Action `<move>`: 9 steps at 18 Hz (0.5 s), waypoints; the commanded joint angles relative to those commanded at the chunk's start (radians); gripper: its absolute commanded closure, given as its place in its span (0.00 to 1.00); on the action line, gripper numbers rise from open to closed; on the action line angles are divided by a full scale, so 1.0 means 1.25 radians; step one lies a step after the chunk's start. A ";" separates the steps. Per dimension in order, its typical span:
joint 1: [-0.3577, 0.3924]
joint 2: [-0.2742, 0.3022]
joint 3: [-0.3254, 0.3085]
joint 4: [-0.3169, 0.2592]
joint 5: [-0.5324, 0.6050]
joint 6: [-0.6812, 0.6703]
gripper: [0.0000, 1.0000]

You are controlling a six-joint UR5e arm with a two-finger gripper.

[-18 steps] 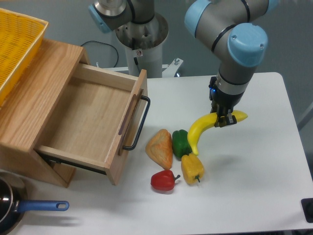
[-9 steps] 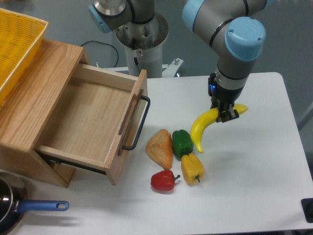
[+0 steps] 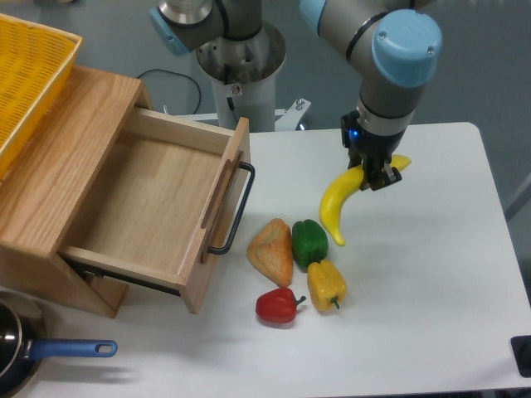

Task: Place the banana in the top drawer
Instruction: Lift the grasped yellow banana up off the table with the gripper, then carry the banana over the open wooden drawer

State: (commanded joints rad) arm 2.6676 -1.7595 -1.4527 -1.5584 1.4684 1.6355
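The fingers [image 3: 372,176] are clamped on the banana [image 3: 338,201] near its upper end, so it hangs steeply, well right of the open top drawer [image 3: 149,203].

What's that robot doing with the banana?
The robot's gripper is holding the banana up in the air above the white table. The wooden drawer is pulled open and has nothing in it, so the banana isn't put away yet. A green pepper, a yellow pepper, a red pepper and a piece of bread lie on the table below.
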 joint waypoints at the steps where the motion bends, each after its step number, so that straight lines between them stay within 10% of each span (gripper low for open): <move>1: -0.001 0.009 0.000 -0.007 -0.026 -0.020 0.72; 9: -0.032 0.080 0.000 -0.042 -0.106 -0.140 0.72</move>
State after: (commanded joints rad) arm 2.6278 -1.6599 -1.4527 -1.6106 1.3361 1.4604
